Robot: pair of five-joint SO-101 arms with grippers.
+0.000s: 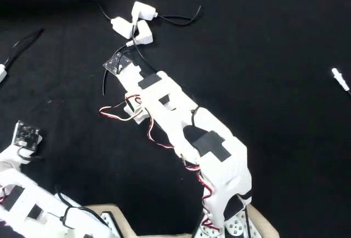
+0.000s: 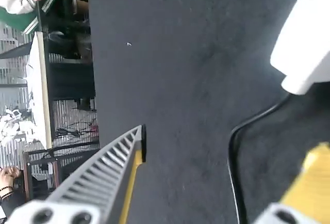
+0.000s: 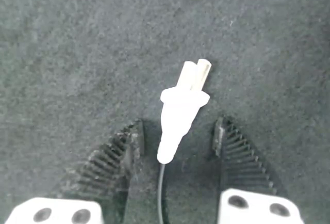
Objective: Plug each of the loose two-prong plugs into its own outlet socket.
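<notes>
Right gripper (image 3: 178, 125) up close: jaws part open, ribbed fingers (image 3: 124, 152) low over the black cloth (image 3: 77, 38), one on each side of a loose two-prong plug (image 3: 181, 108). No contact, nothing held.

Step in hand, as I read it: grasping this plug, just before closing. The next move calls for a square close on the plug body behind the flange, leaving the prongs (image 3: 197, 73) free and pointing away from the wrist. After that, lift and carry to a free socket. Risk: the plug skews, or its thin dark cord (image 3: 161, 193) drags as the jaws close.

High view, by size:
- Right arm (image 1: 175, 112) stretches diagonally toward the cluster of white outlet sockets (image 1: 136, 21) at the far side, so the carry looks short. Can't tell whether anything in that cluster is already mated.
- Left arm (image 1: 22, 194) sits at the near-left corner.
- Left gripper (image 2: 227, 152) is wide open and empty, hovering near a white body (image 2: 304, 38) with a black cable (image 2: 242, 146). Can't tell whether that's a plug or a socket.
- Second plug (image 1: 340, 79) lies well apart at the right edge.
</notes>
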